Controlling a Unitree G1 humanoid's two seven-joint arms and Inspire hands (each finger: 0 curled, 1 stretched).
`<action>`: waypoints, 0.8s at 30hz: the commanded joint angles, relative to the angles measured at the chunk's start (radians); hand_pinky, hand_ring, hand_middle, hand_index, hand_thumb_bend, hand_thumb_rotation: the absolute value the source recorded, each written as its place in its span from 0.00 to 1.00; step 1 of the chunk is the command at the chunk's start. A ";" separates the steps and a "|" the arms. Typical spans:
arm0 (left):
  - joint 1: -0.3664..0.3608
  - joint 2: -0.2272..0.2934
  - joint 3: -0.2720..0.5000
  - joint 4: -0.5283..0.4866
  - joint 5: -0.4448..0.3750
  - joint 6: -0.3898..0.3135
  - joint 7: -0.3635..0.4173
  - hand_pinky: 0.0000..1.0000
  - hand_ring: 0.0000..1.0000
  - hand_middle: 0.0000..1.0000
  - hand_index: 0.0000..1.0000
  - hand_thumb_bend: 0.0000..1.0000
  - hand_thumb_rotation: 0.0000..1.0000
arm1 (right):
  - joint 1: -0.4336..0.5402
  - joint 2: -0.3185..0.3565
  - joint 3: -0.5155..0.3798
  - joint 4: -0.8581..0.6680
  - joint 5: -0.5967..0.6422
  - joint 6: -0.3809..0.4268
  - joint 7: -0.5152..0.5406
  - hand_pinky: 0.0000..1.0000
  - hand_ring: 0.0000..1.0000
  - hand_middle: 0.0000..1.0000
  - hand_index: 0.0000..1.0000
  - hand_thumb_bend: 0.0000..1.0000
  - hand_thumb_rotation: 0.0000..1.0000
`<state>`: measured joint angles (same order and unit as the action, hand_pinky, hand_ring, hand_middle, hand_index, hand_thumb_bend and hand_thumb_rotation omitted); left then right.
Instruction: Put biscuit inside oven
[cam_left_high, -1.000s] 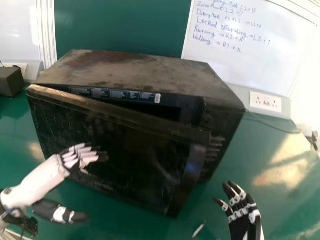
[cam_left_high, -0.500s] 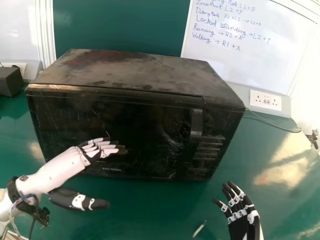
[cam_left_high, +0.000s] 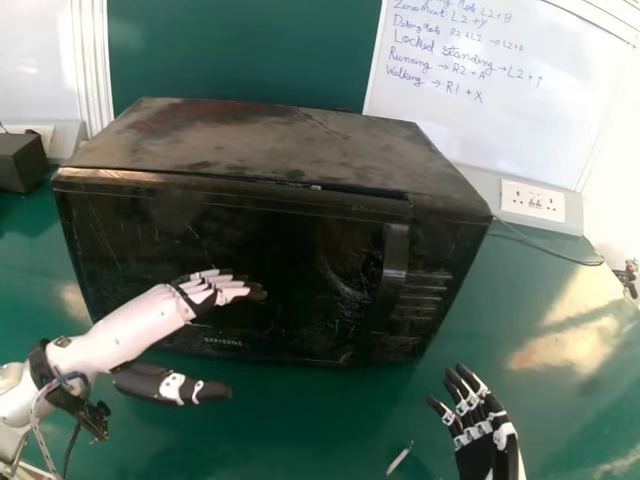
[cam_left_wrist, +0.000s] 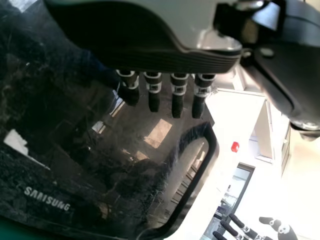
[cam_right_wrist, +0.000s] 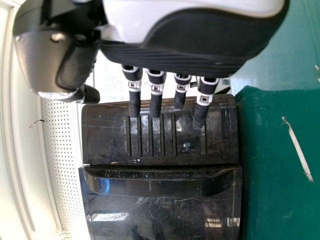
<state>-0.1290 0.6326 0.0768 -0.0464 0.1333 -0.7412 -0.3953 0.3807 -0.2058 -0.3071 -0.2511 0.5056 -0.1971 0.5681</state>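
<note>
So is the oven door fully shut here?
Not quite, slightly ajar: in the head view a thin dark gap shows between the door and the oven top, pale label peeking through.

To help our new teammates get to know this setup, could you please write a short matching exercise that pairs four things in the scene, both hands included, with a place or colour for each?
Things:
1. left hand
2. oven
3. whiteboard
4. right hand

Places or colours:
A. behind the oven, bearing blue writing
B. in front of the door
C. low on the head view's right side
D. black, on the green table

Pairs: 1-B, 2-D, 3-A, 4-C
</note>
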 joint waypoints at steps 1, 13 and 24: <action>-0.012 -0.005 -0.018 0.009 -0.008 0.011 -0.008 0.98 1.00 0.98 0.96 0.67 0.94 | 0.012 0.003 0.003 -0.009 0.001 -0.007 -0.002 0.87 0.88 0.94 0.92 0.46 0.74; 0.019 0.009 0.005 0.001 -0.025 0.049 -0.004 1.00 1.00 0.99 0.96 0.66 0.93 | 0.003 0.000 0.006 0.007 0.007 -0.012 0.021 0.89 0.88 0.96 0.93 0.49 0.76; 0.132 0.000 0.082 -0.057 -0.042 -0.022 0.029 1.00 1.00 0.99 0.96 0.64 0.93 | 0.003 0.003 0.009 0.006 -0.002 -0.016 0.017 0.83 0.83 0.91 0.91 0.45 0.73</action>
<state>-0.0275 0.6371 0.1348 -0.0752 0.1060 -0.7379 -0.3850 0.3804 -0.2051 -0.2973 -0.2506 0.5023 -0.1997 0.5856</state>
